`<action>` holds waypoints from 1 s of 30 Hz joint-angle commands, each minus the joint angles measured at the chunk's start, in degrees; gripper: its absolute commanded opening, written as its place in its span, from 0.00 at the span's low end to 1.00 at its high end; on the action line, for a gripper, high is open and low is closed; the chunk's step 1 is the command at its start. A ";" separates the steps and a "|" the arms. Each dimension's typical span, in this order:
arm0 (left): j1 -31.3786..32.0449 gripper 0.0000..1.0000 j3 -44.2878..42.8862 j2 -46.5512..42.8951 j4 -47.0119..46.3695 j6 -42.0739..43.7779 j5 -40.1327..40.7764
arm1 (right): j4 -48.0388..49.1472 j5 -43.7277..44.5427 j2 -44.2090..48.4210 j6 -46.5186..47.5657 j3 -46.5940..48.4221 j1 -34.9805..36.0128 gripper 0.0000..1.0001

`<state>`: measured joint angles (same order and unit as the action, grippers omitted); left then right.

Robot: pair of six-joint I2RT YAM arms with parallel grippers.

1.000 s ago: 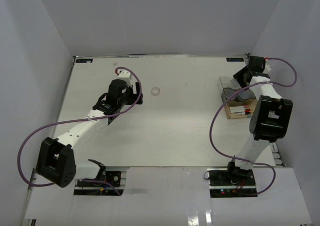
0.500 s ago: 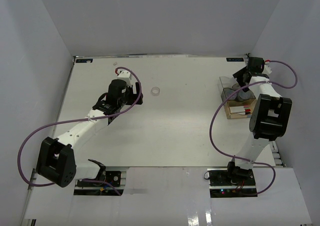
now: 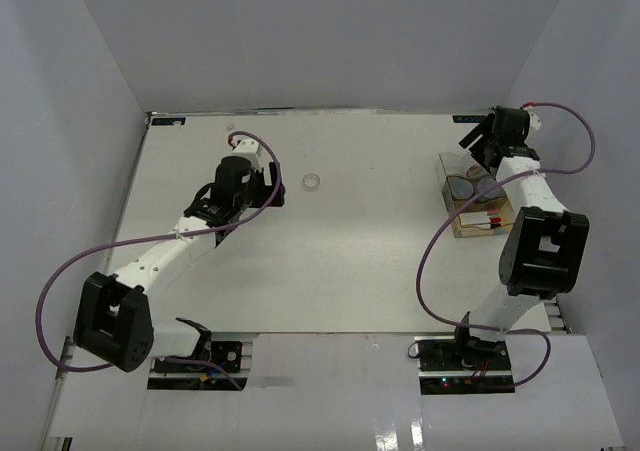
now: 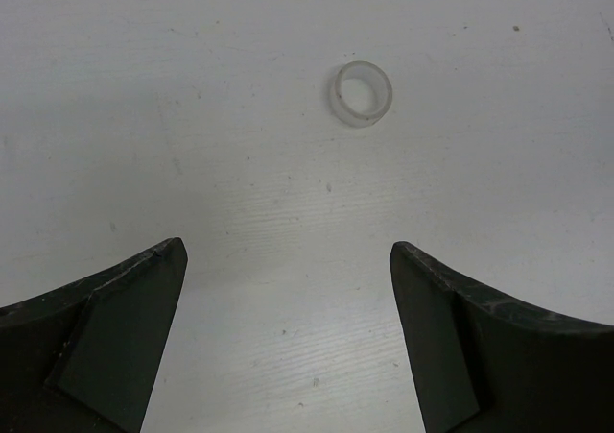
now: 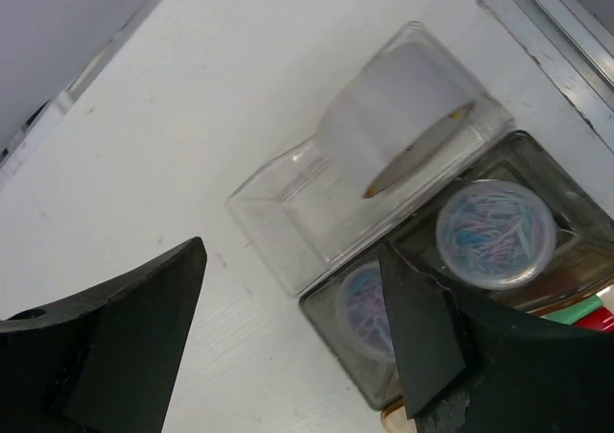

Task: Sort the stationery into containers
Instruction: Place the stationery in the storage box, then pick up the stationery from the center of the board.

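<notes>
A: Left gripper [image 4: 286, 260] spread, empty. Ring [image 4: 362, 93] upper centre, well apart.
B: Right gripper [image 5: 291, 255] spread above organiser [image 5: 273, 217]. Tape [image 5: 393, 116] centre; tubs [image 5: 496, 233] lower right, one finger-hidden; markers [image 5: 587, 316] cut off.

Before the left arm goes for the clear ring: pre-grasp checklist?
1. Left gripper open, empty: ok.
2. Clear ring alone on table, nothing touching it: ok.
3. Ring centred between the fingers: not ok, it lies ahead and off-centre.
4. Right gripper open, empty, near the organiser: ok.
5. Tape roll and both tubs in organiser: ok.
6. Left fingers' height above the table: cannot tell.
</notes>
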<state>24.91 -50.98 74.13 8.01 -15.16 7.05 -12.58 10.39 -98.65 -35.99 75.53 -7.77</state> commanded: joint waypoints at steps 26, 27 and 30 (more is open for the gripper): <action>0.14 0.92 -34.43 35.25 18.44 -4.53 -1.78 | 31.73 -22.52 47.41 22.63 -51.09 20.43 0.86; 0.58 0.91 -38.62 37.21 19.92 -4.36 -0.47 | 32.35 -22.43 48.11 22.19 -51.70 20.51 0.86; 0.85 0.87 -43.84 43.81 21.78 -4.27 0.77 | 33.41 -22.78 49.51 21.75 -53.90 20.51 0.86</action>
<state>24.99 -90.43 114.93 24.99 -19.55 5.43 14.87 -11.05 -51.05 -13.04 23.00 12.51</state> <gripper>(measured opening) 0.875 0.863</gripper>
